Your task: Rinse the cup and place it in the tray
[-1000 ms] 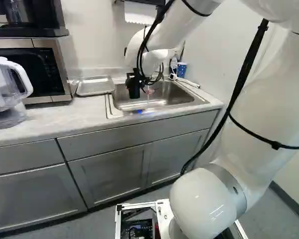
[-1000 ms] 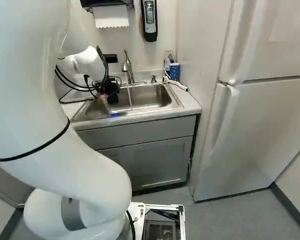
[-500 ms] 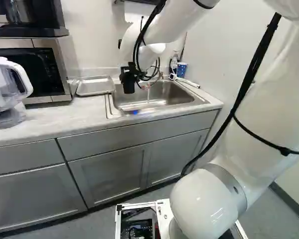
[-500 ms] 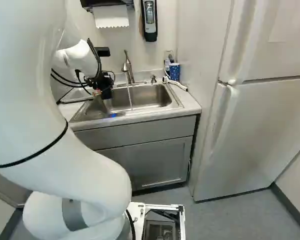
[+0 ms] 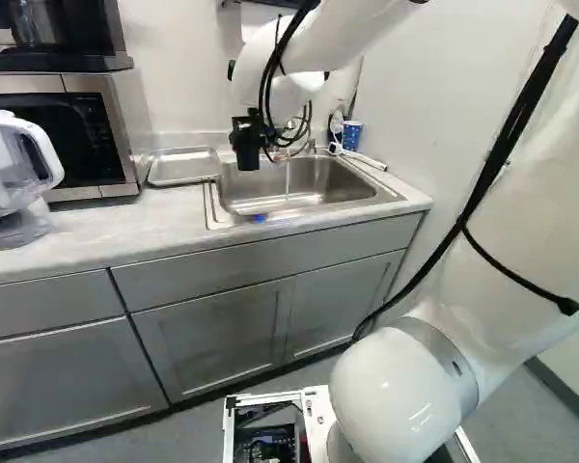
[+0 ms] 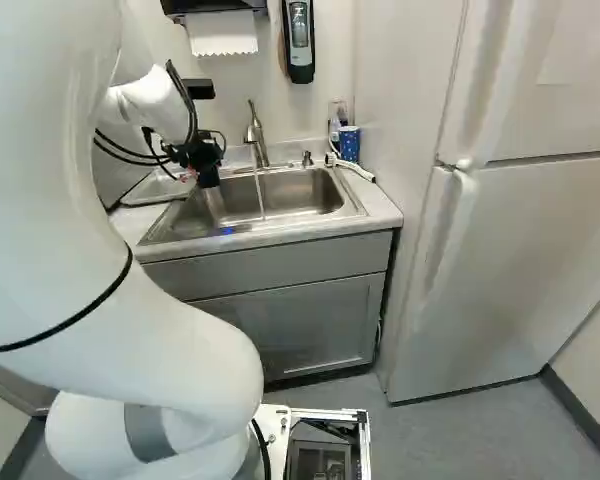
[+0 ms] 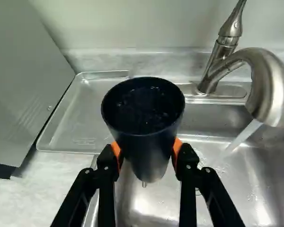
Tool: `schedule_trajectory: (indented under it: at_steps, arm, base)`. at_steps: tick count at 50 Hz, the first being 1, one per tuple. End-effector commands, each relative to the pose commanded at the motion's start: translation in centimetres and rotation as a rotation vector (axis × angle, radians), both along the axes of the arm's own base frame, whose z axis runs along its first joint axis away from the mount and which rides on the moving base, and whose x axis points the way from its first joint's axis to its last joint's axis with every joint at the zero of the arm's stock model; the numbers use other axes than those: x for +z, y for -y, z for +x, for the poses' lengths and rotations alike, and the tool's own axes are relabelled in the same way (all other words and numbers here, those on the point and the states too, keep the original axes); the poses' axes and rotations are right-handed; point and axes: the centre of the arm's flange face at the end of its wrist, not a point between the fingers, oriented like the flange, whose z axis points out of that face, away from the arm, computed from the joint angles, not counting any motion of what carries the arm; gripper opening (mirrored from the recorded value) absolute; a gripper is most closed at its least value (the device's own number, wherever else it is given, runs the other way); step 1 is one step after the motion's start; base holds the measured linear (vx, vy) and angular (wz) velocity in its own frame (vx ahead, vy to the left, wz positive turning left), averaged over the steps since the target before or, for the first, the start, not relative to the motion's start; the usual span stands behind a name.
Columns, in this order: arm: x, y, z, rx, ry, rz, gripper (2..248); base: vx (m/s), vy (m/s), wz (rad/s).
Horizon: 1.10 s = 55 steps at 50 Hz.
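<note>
Jaws clamped on dark cup (image 7: 146,151), orange pads (image 7: 178,147) on both sides; cup over sink (image 7: 146,203), mouth up. Wet wall could slip in the pads. Shine inside, water or just drops, can't tell; tipping too early likely wets worktop (image 7: 42,189). Water stream (image 7: 244,135) runs beside, apart from cup; wasted if left on. Carried too low, base may catch rim of tray (image 7: 80,118); swung too wide, jaws may hit microwave (image 7: 28,71).
</note>
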Motion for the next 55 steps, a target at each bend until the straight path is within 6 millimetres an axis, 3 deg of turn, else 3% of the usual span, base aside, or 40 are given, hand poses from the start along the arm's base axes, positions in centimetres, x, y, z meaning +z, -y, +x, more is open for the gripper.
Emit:
schedule_trajectory:
  at_steps: [55]
  arm:
    - [6.2,0.5,-0.8,-0.005,0.128,0.045,121]
  base:
    - [0.0,0.0,0.0]
